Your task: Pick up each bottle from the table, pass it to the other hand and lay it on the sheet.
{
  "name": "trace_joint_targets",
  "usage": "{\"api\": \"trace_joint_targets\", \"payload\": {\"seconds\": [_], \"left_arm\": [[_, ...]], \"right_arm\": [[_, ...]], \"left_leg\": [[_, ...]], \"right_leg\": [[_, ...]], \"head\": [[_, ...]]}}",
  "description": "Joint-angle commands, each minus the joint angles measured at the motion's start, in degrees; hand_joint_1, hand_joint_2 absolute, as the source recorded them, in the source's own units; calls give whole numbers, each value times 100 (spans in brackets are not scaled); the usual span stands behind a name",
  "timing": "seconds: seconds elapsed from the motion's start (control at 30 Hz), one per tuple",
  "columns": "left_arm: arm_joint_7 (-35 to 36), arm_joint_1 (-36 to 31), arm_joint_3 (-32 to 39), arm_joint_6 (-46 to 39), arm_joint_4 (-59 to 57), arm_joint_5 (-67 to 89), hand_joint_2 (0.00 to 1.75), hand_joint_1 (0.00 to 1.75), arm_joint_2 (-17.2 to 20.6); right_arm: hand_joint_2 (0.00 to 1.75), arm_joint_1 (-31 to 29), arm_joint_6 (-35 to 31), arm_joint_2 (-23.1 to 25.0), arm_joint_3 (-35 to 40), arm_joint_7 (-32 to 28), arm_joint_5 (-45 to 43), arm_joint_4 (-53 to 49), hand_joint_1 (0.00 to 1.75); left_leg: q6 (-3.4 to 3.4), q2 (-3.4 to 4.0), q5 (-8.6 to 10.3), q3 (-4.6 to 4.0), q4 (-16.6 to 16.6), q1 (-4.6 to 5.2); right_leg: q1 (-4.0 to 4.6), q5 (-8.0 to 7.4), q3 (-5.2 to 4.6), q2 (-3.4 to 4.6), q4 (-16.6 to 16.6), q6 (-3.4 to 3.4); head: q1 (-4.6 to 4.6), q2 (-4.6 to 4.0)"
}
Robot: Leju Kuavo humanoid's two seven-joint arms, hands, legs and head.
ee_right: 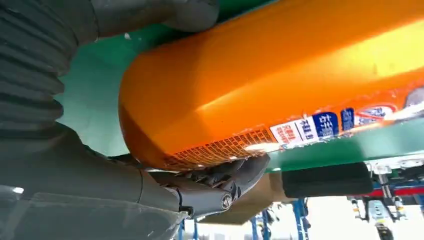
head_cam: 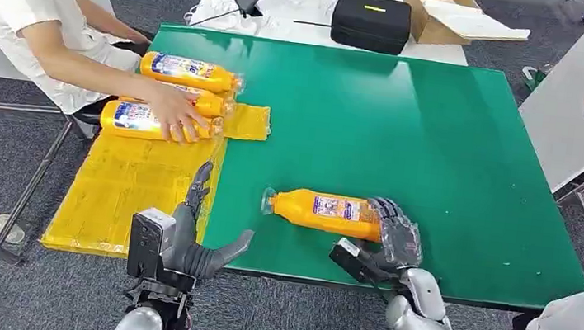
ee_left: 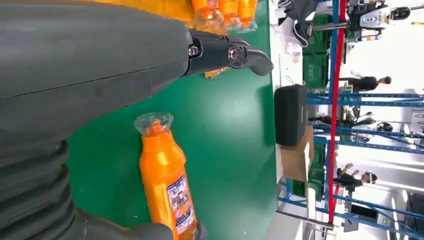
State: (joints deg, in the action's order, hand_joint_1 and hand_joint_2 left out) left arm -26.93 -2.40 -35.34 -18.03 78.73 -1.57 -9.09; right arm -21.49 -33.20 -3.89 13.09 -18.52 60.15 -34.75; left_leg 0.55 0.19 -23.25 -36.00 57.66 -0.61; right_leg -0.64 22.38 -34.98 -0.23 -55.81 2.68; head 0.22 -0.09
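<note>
Bottle: an orange plastic bottle with a clear cap and a blue-and-white label (head_cam: 325, 213) lies on its side on the green table top (head_cam: 442, 132), near the front edge, cap pointing to 9 o'clock.
Right hand: the robot's grey right hand (head_cam: 386, 240) wraps the bottle's base end, fingers over it and thumb under; the bottle rests on the table, not lifted.
Risk, slip: the smooth round body, gripped far from its middle, could tip cap-down or roll out when raised.
Risk, handover: the left hand (head_cam: 195, 244) waits at 8 o'clock of the bottle, fingers spread and holding nothing; a tilted bottle may miss it.
Sheet: the yellow sheet (head_cam: 132, 188) lies at 9 o'clock; a person's hand (head_cam: 174, 112) rests on three orange bottles (head_cam: 187, 72) there, crowding the drop.
</note>
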Motion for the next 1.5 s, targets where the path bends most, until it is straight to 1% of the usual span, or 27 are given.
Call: {"api": "trace_joint_targets", "payload": {"seconds": [0.03,0.13,0.23,0.27,0.37,0.4,0.47,0.5,0.57,0.6,0.67,0.7,0.73,0.8,0.9,1.03,1.2,1.23,1.3,1.37,1.4,1.47,1.5], "left_arm": [[62,-163,-56,90,-161,-22,175,0,92],[70,-208,-49,117,-244,-39,175,0,70],[47,-175,-6,129,-230,-109,175,0,56],[41,-169,0,135,-224,-125,175,0,54],[6,-147,46,264,-216,-334,175,0,47],[-7,-141,37,281,-224,-351,175,0,53],[-31,-131,42,313,-220,-405,175,0,56],[-38,-125,45,324,-215,-424,175,0,60],[-57,-119,56,355,-201,-488,175,0,62],[-56,-122,65,364,-196,-509,175,0,61],[-24,-151,103,446,-220,-699,175,0,42],[-23,-157,107,448,-224,-703,175,0,43],[11,-161,133,544,-257,-882,175,0,30],[55,-145,149,589,-283,-983,175,0,32],[353,-65,278,881,-374,-1569,175,0,8],[659,13,376,1113,-475,-2153,175,0,22],[661,60,411,1040,-498,-2215,175,0,33],[606,48,374,970,-506,-2187,175,0,51],[556,48,349,916,-511,-2126,175,0,53],[523,101,286,906,-484,-2082,175,0,73],[522,116,274,908,-480,-2081,175,0,83],[517,147,302,963,-538,-2298,175,0,57],[517,147,302,963,-538,-2298,175,0,57]], "right_arm": [[175,-206,268,-265,647,474,557,837,175],[175,-322,443,-347,736,549,689,998,175],[175,-286,501,-381,741,592,704,1071,175],[175,-281,501,-379,729,592,691,1073,175],[175,-234,534,-347,584,460,497,1077,175],[175,-207,538,-336,524,382,408,1069,175],[175,-178,550,-293,360,237,182,1039,175],[175,-169,515,-287,343,208,161,1024,175],[175,-156,474,-255,242,35,0,982,175],[175,-160,463,-247,231,11,-19,965,175],[175,-184,322,-199,141,-219,-191,918,175],[175,-201,337,-192,143,-219,-192,917,175],[175,-174,251,-146,51,-456,-394,834,175],[175,-151,258,-107,9,-551,-505,786,175],[175,-19,278,-9,-142,-859,-878,574,175],[175,-8,211,-49,-34,-828,-861,593,175],[175,48,109,-87,-18,-845,-862,590,175],[175,82,134,-58,-69,-1000,-1036,547,175],[175,117,135,-28,-82,-1062,-1099,506,175],[175,301,178,64,-218,-1398,-1492,180,175],[175,325,204,73,-210,-1407,-1516,137,175],[175,502,193,194,-375,-1712,-1994,-305,175],[175,502,193,194,-375,-1712,-1994,-305,175]], "left_leg": [[-1,-11,-1,13,-3,-3],[1,-2,0,20,-3,-1],[1,11,1,26,-4,0],[2,0,3,29,-4,-2],[1,9,2,36,-5,-2],[2,-3,5,39,-7,-3],[3,7,4,38,-5,-2],[3,-3,5,43,-8,-3],[3,7,4,44,-6,-2],[2,-3,4,44,-8,-4],[3,4,2,45,-6,-3],[3,-1,1,45,-7,-4],[2,8,1,43,-5,-5],[2,4,0,47,-7,-3],[1,11,0,41,-8,-5],[2,17,-3,38,-7,-3],[3,8,-4,38,-8,-4],[2,11,-3,35,-7,-5],[2,5,-7,39,-6,-3],[2,6,-6,38,-7,-5],[2,12,-3,34,-8,-4],[2,13,-5,34,-7,-3],[1,18,-5,30,-7,-4]], "right_leg": [[3,3,17,-9,4,-7],[2,0,20,-4,4,-9],[1,-5,20,5,5,-7],[4,-5,28,-4,7,-12],[2,-9,29,3,9,-11],[4,-8,36,-7,11,-14],[3,-9,34,1,9,-10],[4,-7,39,-8,11,-13],[2,-7,41,1,9,-10],[5,-6,44,-7,12,-14],[3,-5,45,0,9,-10],[5,-3,47,-3,11,-14],[5,-6,44,4,10,-9],[4,-2,49,1,9,-12],[6,-2,46,8,11,-6],[4,-1,42,14,9,-6],[5,1,41,6,11,-8],[5,-1,37,8,10,-5],[5,5,42,3,7,-11],[6,4,43,4,9,-11],[5,0,36,8,10,-5],[3,2,37,10,8,-6],[4,0,33,15,9,-6]], "head": [[0,0],[0,0],[0,0],[0,0],[0,0],[0,0],[-2,0],[2,0],[0,0],[0,0],[0,0],[2,0],[0,0],[0,0],[0,0],[2,0],[2,0],[0,0],[0,0],[0,0],[2,0],[0,0],[2,0]]}}
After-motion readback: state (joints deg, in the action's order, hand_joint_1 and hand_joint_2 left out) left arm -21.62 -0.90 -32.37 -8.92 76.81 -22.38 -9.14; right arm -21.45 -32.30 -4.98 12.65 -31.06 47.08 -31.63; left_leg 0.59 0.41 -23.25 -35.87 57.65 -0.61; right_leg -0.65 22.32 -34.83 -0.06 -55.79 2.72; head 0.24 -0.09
